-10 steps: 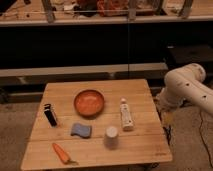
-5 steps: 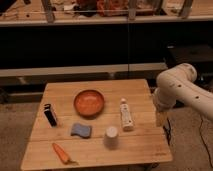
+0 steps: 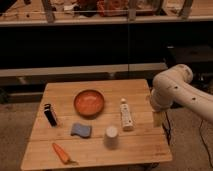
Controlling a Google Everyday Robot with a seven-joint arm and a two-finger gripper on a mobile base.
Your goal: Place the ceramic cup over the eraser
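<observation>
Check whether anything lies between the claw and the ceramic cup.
Yes: the white tube lies on the table between the claw, at the table's right edge, and the ceramic cup. Its near end sits close to the straight path.

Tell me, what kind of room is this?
Probably a robot lab or workshop. A white robot arm stands by a wooden table laid with small things, like the ceramic cup and orange bowl, and cluttered shelves run behind. The gripper hangs at the table's edge.
</observation>
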